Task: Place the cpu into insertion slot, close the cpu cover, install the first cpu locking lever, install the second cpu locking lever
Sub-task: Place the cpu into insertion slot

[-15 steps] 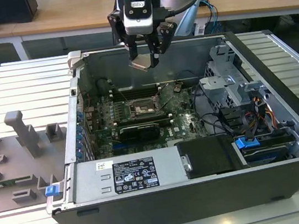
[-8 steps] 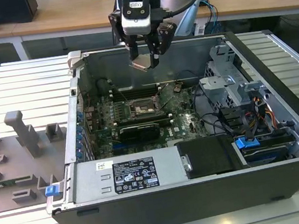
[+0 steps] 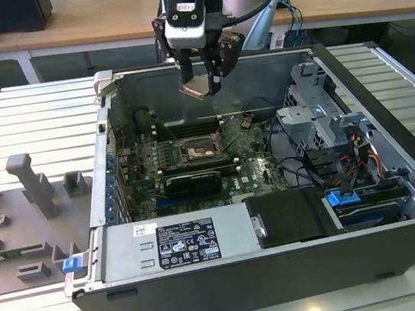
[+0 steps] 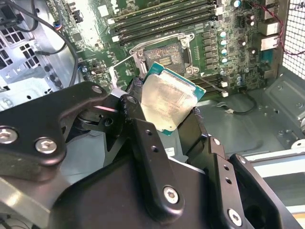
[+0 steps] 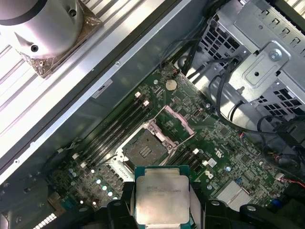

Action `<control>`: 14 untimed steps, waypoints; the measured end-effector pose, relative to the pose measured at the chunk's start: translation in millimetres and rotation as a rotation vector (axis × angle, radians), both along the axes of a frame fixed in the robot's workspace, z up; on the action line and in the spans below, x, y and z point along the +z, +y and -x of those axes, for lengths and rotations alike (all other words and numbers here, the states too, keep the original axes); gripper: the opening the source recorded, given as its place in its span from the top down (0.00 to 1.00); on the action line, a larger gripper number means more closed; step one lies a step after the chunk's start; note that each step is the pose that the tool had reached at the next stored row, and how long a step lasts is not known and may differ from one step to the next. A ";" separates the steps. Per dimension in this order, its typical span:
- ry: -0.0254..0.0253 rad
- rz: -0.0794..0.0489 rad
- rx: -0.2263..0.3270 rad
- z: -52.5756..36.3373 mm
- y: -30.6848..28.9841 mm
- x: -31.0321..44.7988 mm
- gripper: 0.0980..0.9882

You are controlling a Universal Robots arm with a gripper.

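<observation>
One end effector [image 3: 201, 85]: clamped on the cpu [image 3: 197, 89].
cpu pose: square, tilted, metal top toward both wrist cameras.
insertion slot [image 3: 196, 153]: uncovered, well below it.

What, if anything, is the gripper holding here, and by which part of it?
The gripper holds the cpu, pinched by two opposite side edges, leaving its metal top bare.
</observation>
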State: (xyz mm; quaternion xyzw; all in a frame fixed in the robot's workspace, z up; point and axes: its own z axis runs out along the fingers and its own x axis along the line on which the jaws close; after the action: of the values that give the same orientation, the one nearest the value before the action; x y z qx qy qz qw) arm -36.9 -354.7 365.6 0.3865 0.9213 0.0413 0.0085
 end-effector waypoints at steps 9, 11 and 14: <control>0.0000 0.000 -0.056 0.0 0.0 -0.5 0.50; 0.0000 0.000 -0.077 0.0 0.0 -0.7 0.50; 0.0000 0.000 -0.095 0.0 0.0 -0.8 0.50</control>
State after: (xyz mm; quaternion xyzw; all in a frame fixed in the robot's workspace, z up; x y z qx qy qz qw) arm -36.9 -354.7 364.8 0.4297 0.9020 0.0407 0.0105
